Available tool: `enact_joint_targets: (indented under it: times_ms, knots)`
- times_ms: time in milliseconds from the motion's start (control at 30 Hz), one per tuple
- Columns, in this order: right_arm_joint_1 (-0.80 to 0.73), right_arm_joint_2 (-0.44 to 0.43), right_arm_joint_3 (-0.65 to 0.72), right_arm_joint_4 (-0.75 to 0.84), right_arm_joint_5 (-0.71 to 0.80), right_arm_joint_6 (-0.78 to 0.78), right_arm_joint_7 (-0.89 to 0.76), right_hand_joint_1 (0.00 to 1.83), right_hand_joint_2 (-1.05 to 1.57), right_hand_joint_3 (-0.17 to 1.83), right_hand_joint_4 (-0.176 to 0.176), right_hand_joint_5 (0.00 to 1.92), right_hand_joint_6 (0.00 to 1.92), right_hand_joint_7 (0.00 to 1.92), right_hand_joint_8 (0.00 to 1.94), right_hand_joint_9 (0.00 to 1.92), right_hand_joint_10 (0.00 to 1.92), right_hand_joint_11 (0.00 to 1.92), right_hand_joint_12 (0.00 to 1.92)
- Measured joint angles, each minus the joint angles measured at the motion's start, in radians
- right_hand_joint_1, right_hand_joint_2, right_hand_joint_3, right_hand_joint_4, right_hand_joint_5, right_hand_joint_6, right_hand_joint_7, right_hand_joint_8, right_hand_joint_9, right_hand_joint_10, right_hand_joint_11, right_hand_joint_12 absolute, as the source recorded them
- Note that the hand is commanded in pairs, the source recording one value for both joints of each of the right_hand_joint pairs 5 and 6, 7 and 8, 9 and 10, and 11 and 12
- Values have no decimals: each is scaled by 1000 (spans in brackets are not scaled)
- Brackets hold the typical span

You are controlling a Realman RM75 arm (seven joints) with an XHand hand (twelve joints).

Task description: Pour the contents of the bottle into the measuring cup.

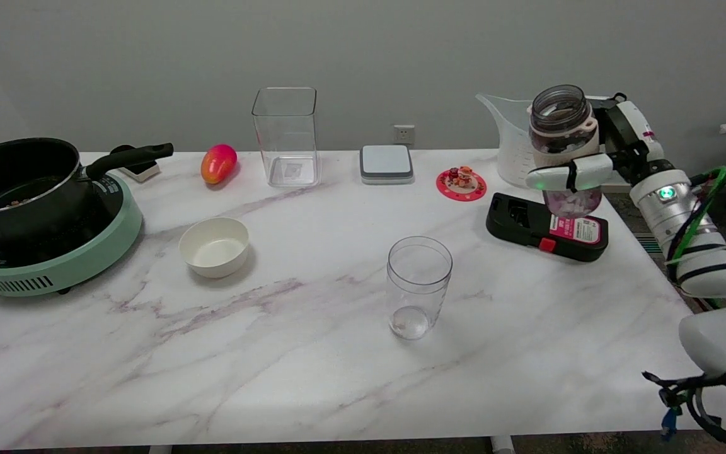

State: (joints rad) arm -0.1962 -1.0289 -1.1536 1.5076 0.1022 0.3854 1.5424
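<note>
In the head view, the bottle was held up in the air by the right hand, with the fingers wrapped around its middle. The bottle was upright, its mouth was open at the top, and small pale bits could be seen in its bottom part. Nothing had been poured yet, as far as could be seen. The measuring cup was seen just behind the bottle, at the far right of the desk, with its spout to the left; whether anything was in it could not be told. So the picking up looked done, and the moving over the cup and the tipping were judged to be left. A black box with a red label lay under the held bottle. A red coaster with a small toy was seen close to the cup, and it might be bumped. Well apart from these were a clear glass, a white bowl, a tall clear box, a grey pad, a mango and a black pot on a green cooker.
</note>
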Motion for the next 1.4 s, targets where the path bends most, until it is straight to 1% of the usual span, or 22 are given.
enact_joint_targets:
  times_ms: [300, 633, 1067, 1400]
  knots:
    - [-110, -45, 55, 125, -64, -2, -45, 1355, 1480, 235, 0, 1920, 1920, 1920, 1920, 1607, 1607, 1315, 1315]
    - [-196, -110, 52, 240, -97, 19, -130, 1336, 1524, 218, 0, 1920, 1920, 1920, 1920, 1622, 1622, 1327, 1327]
    - [-220, -142, 11, 310, -96, 48, -243, 1347, 1516, 213, 0, 1920, 1920, 1920, 1920, 1621, 1621, 1327, 1327]
    - [-229, -146, 1, 327, -90, 81, -411, 1369, 1483, 223, 0, 1920, 1920, 1920, 1920, 1609, 1609, 1321, 1321]
